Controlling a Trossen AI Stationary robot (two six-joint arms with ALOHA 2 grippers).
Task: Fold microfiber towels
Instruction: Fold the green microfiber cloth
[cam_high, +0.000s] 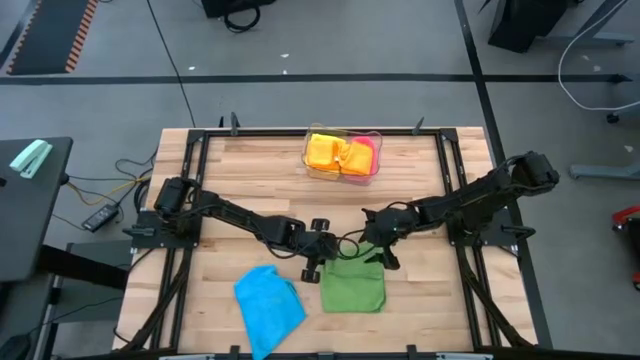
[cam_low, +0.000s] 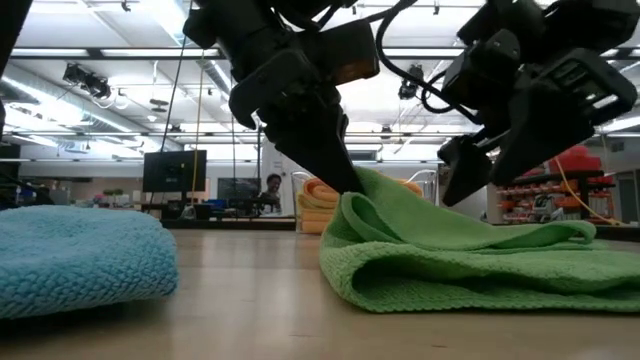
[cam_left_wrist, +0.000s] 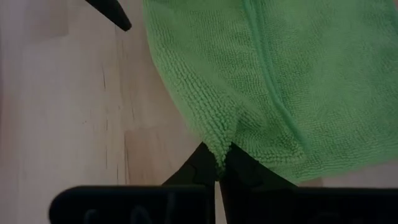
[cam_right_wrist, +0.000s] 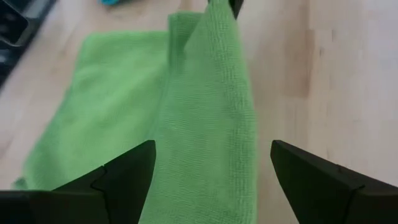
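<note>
A: Where do we stand with the green towel (cam_high: 352, 286)?

B: It lies doubled on the counter (cam_high: 250, 180), at about six o'clock from the clear tray (cam_high: 342, 172) of folded towels (cam_high: 335, 153). Our left gripper (cam_high: 322, 259) has its fingers (cam_left_wrist: 205, 168) pressed together on the towel's corner, at ten o'clock on the cloth. Our right gripper (cam_right_wrist: 211, 168) hangs just above the far edge, fingers spread wide, gripping nothing.

A: So how do we finish this fold well?

B: We judge the pinched corner should be laid flush with the layer below before we let go, so the edges match. The blue towel (cam_high: 269, 304) waits at nine o'clock, untouched, and we should keep clear of it
</note>
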